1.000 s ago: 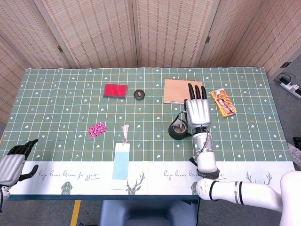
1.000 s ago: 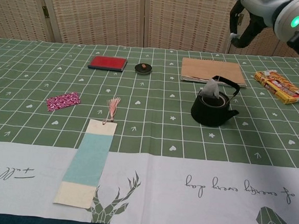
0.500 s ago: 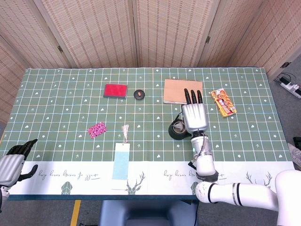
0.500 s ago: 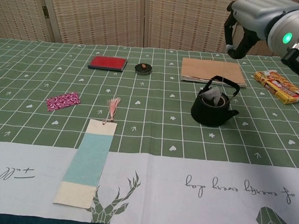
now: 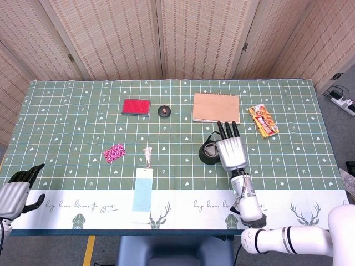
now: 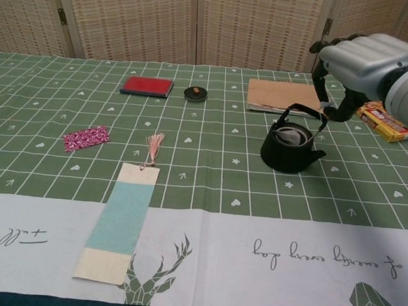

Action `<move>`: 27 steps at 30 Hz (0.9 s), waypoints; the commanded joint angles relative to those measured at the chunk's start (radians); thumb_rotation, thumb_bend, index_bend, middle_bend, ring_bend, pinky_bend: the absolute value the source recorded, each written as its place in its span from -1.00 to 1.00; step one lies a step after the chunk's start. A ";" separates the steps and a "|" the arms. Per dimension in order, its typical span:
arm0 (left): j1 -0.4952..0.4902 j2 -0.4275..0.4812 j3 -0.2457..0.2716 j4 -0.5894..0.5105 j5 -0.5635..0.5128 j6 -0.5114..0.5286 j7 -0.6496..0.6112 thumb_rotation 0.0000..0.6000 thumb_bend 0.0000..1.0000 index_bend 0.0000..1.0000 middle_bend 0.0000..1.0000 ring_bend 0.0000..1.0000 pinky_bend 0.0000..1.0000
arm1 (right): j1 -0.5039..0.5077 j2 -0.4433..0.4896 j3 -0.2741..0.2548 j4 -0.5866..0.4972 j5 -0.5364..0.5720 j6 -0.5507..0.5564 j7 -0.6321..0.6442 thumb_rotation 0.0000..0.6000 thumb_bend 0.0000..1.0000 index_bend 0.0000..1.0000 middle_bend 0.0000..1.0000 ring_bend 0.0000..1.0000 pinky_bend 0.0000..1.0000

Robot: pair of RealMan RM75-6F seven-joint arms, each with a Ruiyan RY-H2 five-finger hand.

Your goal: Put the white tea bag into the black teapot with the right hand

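Right hand [image 6: 368, 63], pinching the tea bag's string, has drawn back toward the robot and now hovers just right of the black teapot [image 6: 289, 146]. White tea bag [image 6: 289, 136], previously poking above the rim, has sunk inside the pot. Left hand [image 5: 15, 191] stays open at the table edge [image 5: 55, 219].

The black teapot [image 6: 289, 148] stands upright on the green checked desk [image 6: 210, 160], right of centre — round and squat, its short spout pointing right in the chest view and its arched handle [image 6: 302, 112] raised over the open mouth. The white tea bag [image 6: 289, 135] lies inside the pot, visible as a pale crumpled patch just below the rim. In the head view the pot [image 5: 209, 153] is partly hidden.
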 commanded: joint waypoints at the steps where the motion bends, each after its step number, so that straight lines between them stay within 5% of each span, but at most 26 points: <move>1: 0.001 0.003 0.001 -0.002 0.002 0.001 -0.004 1.00 -0.25 -1.00 -0.82 -0.70 -0.71 | -0.003 -0.010 -0.021 0.005 -0.001 -0.016 -0.014 1.00 -0.15 0.31 -0.85 -1.00 -1.00; 13: 0.001 0.009 0.001 -0.006 -0.002 -0.004 -0.011 1.00 -0.25 -1.00 -0.79 -0.68 -0.71 | -0.004 0.001 -0.054 -0.039 -0.014 -0.086 -0.017 1.00 -0.16 0.27 -0.86 -1.00 -1.00; 22: 0.000 0.007 -0.002 -0.006 -0.010 -0.007 -0.009 1.00 -0.24 -1.00 -0.79 -0.67 -0.71 | 0.002 0.052 -0.046 -0.122 0.110 -0.142 -0.022 1.00 -0.15 -0.84 -1.00 -1.00 -1.00; 27: 0.000 0.007 -0.003 -0.006 -0.014 -0.009 -0.006 1.00 -0.24 -1.00 -0.79 -0.67 -0.71 | 0.011 0.075 -0.052 -0.150 0.127 -0.147 -0.020 1.00 -0.15 -1.00 -1.00 -1.00 -1.00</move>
